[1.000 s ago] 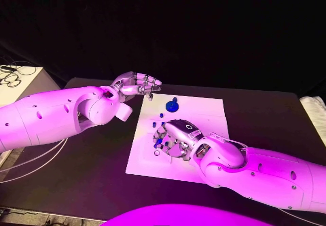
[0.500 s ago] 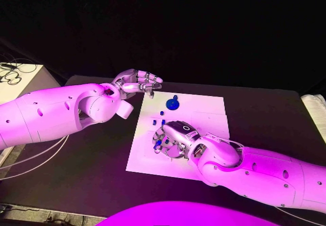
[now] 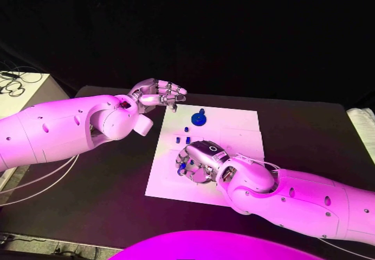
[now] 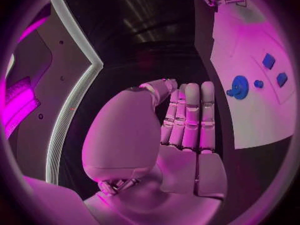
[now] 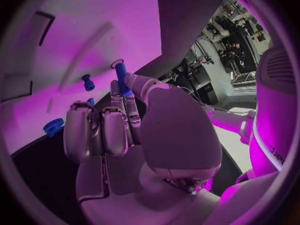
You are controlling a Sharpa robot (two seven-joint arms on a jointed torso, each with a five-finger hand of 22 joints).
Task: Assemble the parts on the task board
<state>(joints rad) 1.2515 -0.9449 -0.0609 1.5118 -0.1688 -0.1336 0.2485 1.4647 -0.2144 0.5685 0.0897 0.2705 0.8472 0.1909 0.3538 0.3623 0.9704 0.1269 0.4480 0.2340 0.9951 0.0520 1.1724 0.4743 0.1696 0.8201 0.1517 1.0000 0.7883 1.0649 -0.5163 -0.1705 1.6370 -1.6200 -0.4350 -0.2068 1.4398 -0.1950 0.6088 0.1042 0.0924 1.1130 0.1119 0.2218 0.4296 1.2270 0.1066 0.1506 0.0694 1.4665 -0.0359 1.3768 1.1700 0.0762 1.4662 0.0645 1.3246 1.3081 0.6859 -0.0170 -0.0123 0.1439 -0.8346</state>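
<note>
Right wrist view first: right hand [image 5: 119, 130] pinching a slim blue pin [image 5: 120, 77] between thumb and fingers [image 5: 128, 107], long axis running out past the fingertips toward the white task board [image 5: 94, 30], flanged end leading. Just beyond that tip, on the board, another small blue part [image 5: 88, 82] standing apart from the pin, and farther out toward the board's edge a blue gear [image 5: 53, 126]. Judged from this, coming move hinges on keeping the pin's axis square to the board and lowering it straight ahead of the fingertips into its seat; exact hole hidden, cannot tell which. Seen from the head view, right hand [image 3: 201, 160] low over the near half of the task board [image 3: 234, 130], with small blue parts [image 3: 186, 142] just past the fingers and the blue gear [image 3: 198, 119] well beyond, nearer the left hand. Left hand [image 3: 159, 95] raised off the board's far corner, fingers [image 4: 190, 112] held together and curled in, holding nothing; clearly the farther hand from the pin, so work judged to belong to the right. Against the frame a second ago: right hand drawn slightly nearer the board's left edge, left hand still over the far corner, gear and loose parts unmoved on the dark surface [image 3: 312, 130].
</note>
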